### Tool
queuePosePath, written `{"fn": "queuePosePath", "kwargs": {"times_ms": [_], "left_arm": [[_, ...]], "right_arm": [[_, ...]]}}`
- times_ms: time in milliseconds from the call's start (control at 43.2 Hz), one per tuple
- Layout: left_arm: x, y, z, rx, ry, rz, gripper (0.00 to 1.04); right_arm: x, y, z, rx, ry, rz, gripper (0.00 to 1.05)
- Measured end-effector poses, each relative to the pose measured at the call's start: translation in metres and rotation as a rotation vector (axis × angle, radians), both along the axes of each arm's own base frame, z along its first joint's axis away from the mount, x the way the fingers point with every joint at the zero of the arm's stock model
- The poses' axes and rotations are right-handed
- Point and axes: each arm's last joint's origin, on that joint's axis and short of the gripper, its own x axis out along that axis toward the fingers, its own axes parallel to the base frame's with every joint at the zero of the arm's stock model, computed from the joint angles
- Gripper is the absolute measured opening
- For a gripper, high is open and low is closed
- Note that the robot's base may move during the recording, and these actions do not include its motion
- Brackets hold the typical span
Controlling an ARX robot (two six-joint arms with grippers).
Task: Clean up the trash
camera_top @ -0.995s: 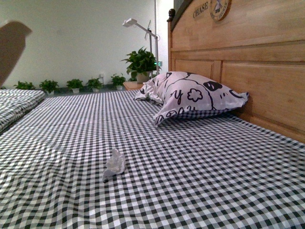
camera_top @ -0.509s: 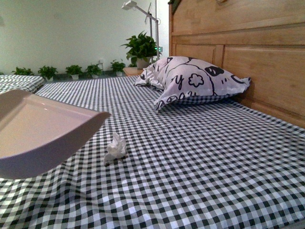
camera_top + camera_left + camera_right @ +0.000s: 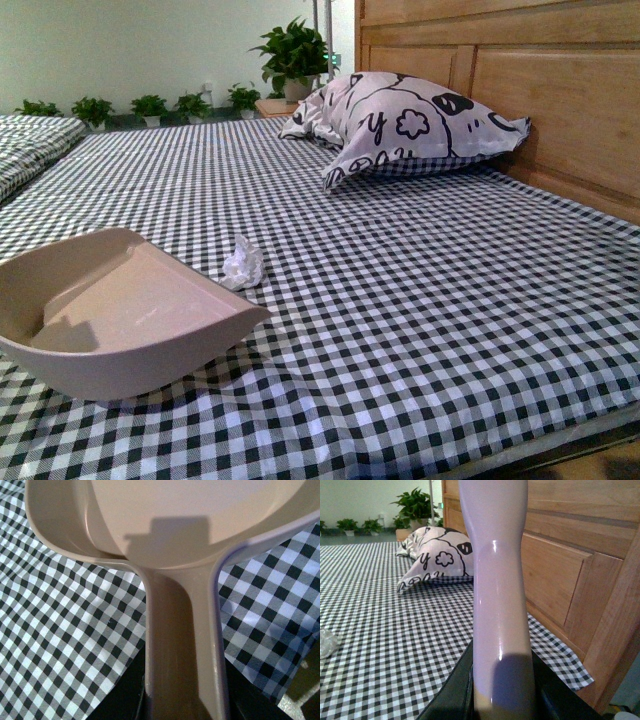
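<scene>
The trash, a small crumpled white tissue wad (image 3: 243,264), lies on the black-and-white checked bedsheet (image 3: 420,300). It also shows at the edge of the right wrist view (image 3: 326,643). The beige dustpan (image 3: 120,310) rests on the sheet just in front and left of the wad, its open mouth close to it. My left gripper (image 3: 184,705) is shut on the dustpan's handle (image 3: 182,645). My right gripper (image 3: 502,700) is shut on the pale brush handle (image 3: 499,590), held upright near the headboard. Neither arm shows in the front view.
A large white pillow with black cartoon print (image 3: 400,125) lies against the wooden headboard (image 3: 540,100) at the back right. Potted plants (image 3: 290,55) line the far wall. A second checked bed (image 3: 30,140) is at the far left.
The dustpan has come down from mid-air at the left and now rests on the sheet beside the tissue wad. The front view has tilted lower.
</scene>
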Motion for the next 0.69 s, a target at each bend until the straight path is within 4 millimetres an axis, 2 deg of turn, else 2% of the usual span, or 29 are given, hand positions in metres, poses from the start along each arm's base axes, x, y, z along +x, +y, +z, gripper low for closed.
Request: {"fn": "queuePosePath", "kwargs": {"times_ms": [416, 694], "left_arm": [[0.012, 0.008, -0.024, 0.04, 0.108, -0.021, 0.25], [0.015, 0.009, -0.028, 0.066, 0.106, -0.033, 0.25]], "right_arm": [[0.0, 0.0, 0.0, 0.0, 0.0, 0.0, 0.2], [0.0, 0.0, 0.0, 0.0, 0.0, 0.0, 0.2]]}}
